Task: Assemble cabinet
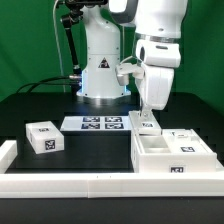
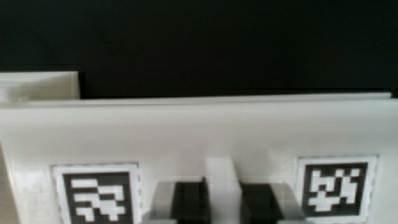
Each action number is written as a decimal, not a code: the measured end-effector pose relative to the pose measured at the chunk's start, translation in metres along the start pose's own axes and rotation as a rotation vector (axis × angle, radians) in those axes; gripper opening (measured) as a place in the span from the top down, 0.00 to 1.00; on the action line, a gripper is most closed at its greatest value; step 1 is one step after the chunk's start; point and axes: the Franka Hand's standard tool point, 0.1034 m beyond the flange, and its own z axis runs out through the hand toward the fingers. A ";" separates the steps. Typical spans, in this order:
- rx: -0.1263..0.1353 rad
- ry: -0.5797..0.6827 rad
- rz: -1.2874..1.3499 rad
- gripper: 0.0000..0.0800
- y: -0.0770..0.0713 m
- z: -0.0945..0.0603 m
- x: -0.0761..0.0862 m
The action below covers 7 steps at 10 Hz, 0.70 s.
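1. The arm reaches down on the exterior view's right, and the tool (image 1: 147, 118) is right at the back edge of the cabinet frame (image 1: 155, 168).
2. In the wrist view the tool (image 2: 221, 205) has its two dark fingers (image 2: 183, 205) drawn almost together, pinching a thin white rib of a separate white panel between them.
3. A black-and-white tag (image 2: 98, 192) sits on one side of that rib and a second tag (image 2: 333, 185) on the other, both blurred.
4. The frame lies flat on the black tabletop (image 1: 30, 105), at the front on the exterior view's right, its open compartments facing up.
5. A loose white block (image 1: 42, 138) with its own tag rests well apart from the frame, on the exterior view's left.
6. Between them, further back, lies the marker board (image 1: 100, 123), just in front of the robot's base (image 1: 102, 70).
7. The long white border rail (image 1: 70, 185) runs along the front edge, touching the frame's near side.
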 end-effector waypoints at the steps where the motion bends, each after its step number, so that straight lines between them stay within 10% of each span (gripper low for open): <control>1: 0.000 0.000 0.000 0.91 0.000 0.000 0.000; 7: -0.046 0.038 -0.003 0.91 -0.001 0.002 0.007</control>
